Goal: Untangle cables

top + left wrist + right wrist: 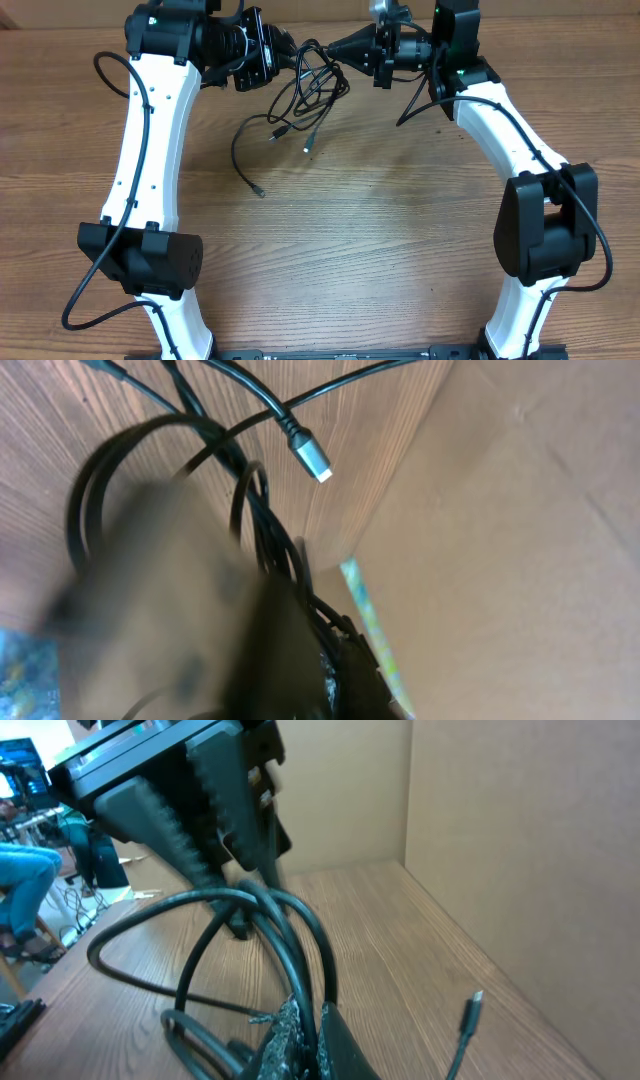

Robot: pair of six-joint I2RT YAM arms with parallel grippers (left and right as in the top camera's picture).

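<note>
Right gripper, at the lower edge of its wrist view, is clamped on the cables, which rise in dark loops from its fingertips. Opposite it, the left gripper is opening its ridged fingers around the same bundle. Overhead, both grippers meet tip to tip at the far edge of the table, the tangle hanging between and just in front of them. Three loose ends hang above the wood. One silver plug shows sharply in the left wrist view.
</note>
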